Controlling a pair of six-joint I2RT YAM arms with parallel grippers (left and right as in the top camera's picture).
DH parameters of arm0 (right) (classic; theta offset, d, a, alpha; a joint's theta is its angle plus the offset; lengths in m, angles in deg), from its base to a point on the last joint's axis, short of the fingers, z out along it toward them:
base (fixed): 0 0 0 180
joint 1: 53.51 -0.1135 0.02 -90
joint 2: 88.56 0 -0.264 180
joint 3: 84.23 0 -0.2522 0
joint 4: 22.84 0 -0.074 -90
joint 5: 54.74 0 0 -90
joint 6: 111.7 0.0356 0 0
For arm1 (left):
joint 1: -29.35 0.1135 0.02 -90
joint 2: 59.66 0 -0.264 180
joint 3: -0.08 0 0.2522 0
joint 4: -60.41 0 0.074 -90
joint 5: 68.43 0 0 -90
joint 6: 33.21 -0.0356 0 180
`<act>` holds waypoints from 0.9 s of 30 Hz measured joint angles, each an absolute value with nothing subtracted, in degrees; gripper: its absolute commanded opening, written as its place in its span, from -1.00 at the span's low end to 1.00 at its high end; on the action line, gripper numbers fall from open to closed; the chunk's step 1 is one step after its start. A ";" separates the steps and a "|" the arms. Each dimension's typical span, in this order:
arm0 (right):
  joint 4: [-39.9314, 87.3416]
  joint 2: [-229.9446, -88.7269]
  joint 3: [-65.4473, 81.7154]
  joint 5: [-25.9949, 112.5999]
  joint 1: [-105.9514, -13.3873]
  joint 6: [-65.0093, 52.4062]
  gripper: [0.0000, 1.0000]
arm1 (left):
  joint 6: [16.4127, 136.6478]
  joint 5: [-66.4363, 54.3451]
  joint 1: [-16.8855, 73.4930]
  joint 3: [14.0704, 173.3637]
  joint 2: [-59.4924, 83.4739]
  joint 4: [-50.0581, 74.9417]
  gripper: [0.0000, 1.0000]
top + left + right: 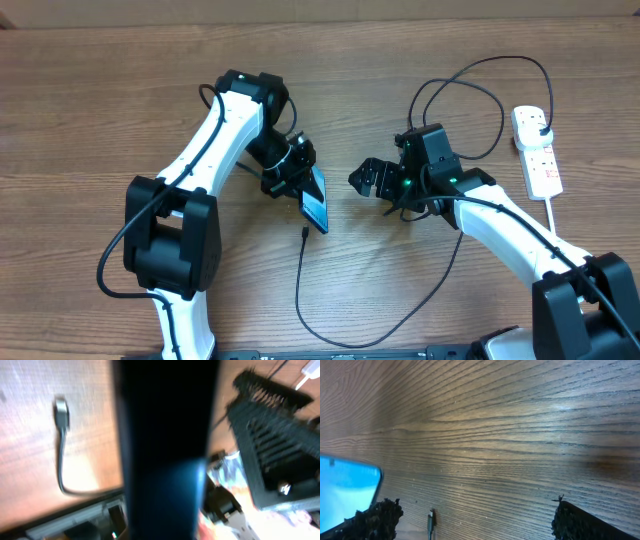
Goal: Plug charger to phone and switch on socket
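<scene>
Charger tip (304, 235) lies flat on the table (90, 90), nearest my side, just below the phone (316, 203) and not plugged in. Left jaws are clamped on the phone, holding it tilted on edge. Right jaws are wide open and empty, just beside the phone. I'd lower the right jaws over the tip, pinch behind the connector and line it up with the phone's low end. There's bare table between the arms. Cable loops behind the right arm may snag. Socket (538, 152) sits far right, well apart.
</scene>
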State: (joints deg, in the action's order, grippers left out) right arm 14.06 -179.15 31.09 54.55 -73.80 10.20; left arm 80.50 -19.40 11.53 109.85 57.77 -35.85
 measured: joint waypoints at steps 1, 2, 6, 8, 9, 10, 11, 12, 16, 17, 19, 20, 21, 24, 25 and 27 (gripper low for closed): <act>14.10 -179.15 31.09 54.53 -73.80 10.20 1.00 | 80.45 -18.37 11.53 109.85 57.77 -34.32 -0.91; 14.08 -179.15 31.09 54.50 -73.78 10.18 1.00 | 80.43 -17.56 11.53 109.85 57.77 -33.29 -0.92; 14.06 -179.15 31.09 54.53 -73.80 10.20 1.00 | 80.41 -13.35 11.53 109.85 57.77 -29.08 -0.89; 14.03 -179.15 31.09 54.50 -73.80 10.20 1.00 | 80.39 -11.71 11.55 109.85 57.77 -27.26 -0.92; 14.03 -179.15 31.09 54.50 -73.80 10.20 1.00 | 80.39 -11.05 11.55 109.85 57.77 -26.50 -0.92; 14.06 -179.15 31.09 54.50 -73.80 10.18 1.00 | 80.39 -10.48 11.57 109.85 57.77 -25.67 -0.92; 14.01 -179.15 31.09 54.50 -73.80 10.18 1.00 | 80.39 -10.11 11.64 109.85 57.77 -24.97 -0.92; 14.03 -179.15 31.09 54.50 -73.80 10.18 1.00 | 80.37 -9.83 11.73 109.85 57.77 -24.29 -0.91; 14.03 -179.15 31.09 54.50 -73.80 10.20 1.00 | 80.26 -9.15 12.29 109.85 57.77 -21.56 -0.92; 14.01 -179.15 31.09 54.50 -73.80 10.20 1.00 | 80.19 -9.08 12.53 109.85 57.77 -20.97 -0.92; 14.03 -179.15 31.09 54.50 -73.80 10.18 1.00 | 80.15 -8.93 12.97 109.85 57.77 -19.83 -0.92; 14.01 -179.15 31.09 54.50 -73.80 10.18 1.00 | 80.15 -8.71 13.30 109.85 57.77 -18.93 -0.92; 13.99 -179.15 31.09 54.50 -73.80 10.20 1.00 | 80.17 -8.65 13.39 109.85 57.77 -18.54 -0.92; 13.90 -179.15 31.09 54.50 -73.80 10.18 1.00 | 80.58 -7.68 14.04 109.85 57.77 -17.80 -0.92; 13.86 -179.15 31.09 54.50 -73.78 10.20 1.00 | 80.87 -7.29 14.15 109.85 57.77 -17.80 -0.92; 13.73 -179.15 31.09 54.48 -73.80 10.16 1.00 | 81.28 -6.83 14.52 109.85 57.77 -17.80 -0.92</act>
